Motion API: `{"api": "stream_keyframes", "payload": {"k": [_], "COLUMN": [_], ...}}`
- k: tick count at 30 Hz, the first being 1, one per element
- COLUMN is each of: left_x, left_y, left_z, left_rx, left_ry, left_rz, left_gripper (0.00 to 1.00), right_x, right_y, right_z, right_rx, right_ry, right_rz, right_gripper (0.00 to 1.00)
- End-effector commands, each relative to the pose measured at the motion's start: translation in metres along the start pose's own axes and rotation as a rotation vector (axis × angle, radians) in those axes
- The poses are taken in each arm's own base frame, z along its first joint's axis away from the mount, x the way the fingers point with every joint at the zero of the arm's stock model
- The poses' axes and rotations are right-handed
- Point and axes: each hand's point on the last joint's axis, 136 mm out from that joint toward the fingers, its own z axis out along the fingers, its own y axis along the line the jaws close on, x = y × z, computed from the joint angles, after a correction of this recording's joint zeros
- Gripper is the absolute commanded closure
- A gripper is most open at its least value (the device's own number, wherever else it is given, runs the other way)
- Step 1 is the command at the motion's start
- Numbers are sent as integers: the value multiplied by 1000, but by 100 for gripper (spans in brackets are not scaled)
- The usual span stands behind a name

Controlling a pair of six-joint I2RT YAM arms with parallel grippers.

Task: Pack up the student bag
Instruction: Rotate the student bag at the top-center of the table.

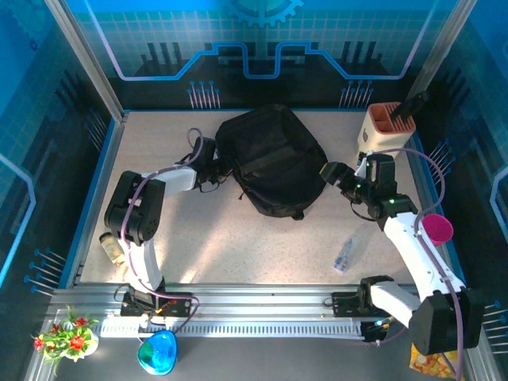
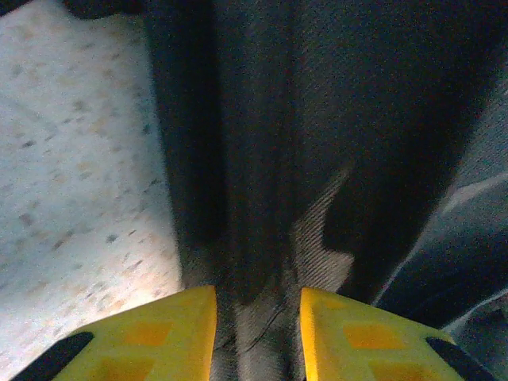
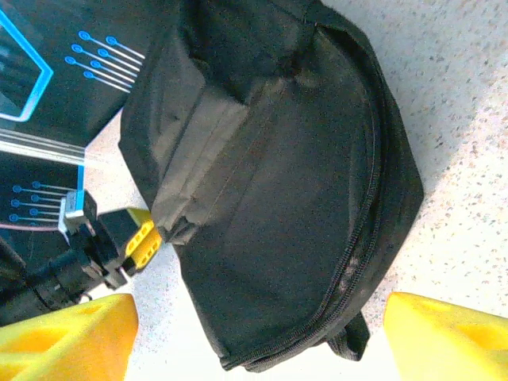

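Currently the student bag (image 1: pixel 270 163) lies flat on the bench (image 1: pixel 238 250), far middle, between the two arms. Its long axis runs far-to-near, leaning toward the near right. The broad rounded end sits far left. The narrower end, with a small strap tab, sits near right. Cannot tell which end is the bag's top.

Left to right:

- Small pale jar (image 1: pixel 113 246) at the left bench edge, just beside the left arm (image 1: pixel 139 210). Contents unclear.
- The left arm stretches across to the bag's left edge. The left fingers (image 2: pixel 159 341) stand close together, with a fold of black bag fabric in the narrow gap between them. Cannot tell whether the pads actually pinch it. Bare speckled bench lies to the left of the fold.
- Bag surface, right wrist view: a curved zipper (image 3: pixel 369 198) follows the rounded edge, and a flat panel with straight seams lies beside it.
- The right fingers (image 3: pixel 452 333) are spread wide, with nothing held. In the top view they sit just beside the bag's right edge.
- Clear bottle (image 1: pixel 347 254) lying on the bench, nearer than the right fingers and well apart from the bag.
- Cream holder (image 1: pixel 385 127) with an orange rim at the far right corner, a dark item standing in it.
- Pink cup (image 1: pixel 437 228) just beside the right arm (image 1: pixel 405 234).

Back wall (image 1: pixel 254 55): blue line graphics.
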Motion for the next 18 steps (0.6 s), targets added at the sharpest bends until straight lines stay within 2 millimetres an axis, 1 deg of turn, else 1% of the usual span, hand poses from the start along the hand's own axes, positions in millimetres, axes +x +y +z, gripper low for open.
{"api": "stream_keyframes", "payload": {"k": [1, 5, 13, 15, 18], "left_x": [-12, -10, -13, -13, -13], "left_y": [-16, -7, 4, -1, -8], "left_z": [7, 17, 18, 21, 24], "left_rx": [63, 44, 13, 39, 77], "left_ry": [7, 23, 18, 32, 43], "left_rz": [-8, -26, -51, -50, -58], "left_gripper": [67, 67, 66, 69, 78], "right_x": [17, 32, 61, 67, 74], "right_y": [-1, -13, -45, -49, -52], "right_z": [11, 20, 41, 48, 58], "right_rx": [-23, 6, 120, 126, 127], "right_ry": [73, 124, 228, 255, 287], "right_rz": [-11, -2, -14, -15, -13], "right_gripper": [19, 20, 20, 21, 22]}}
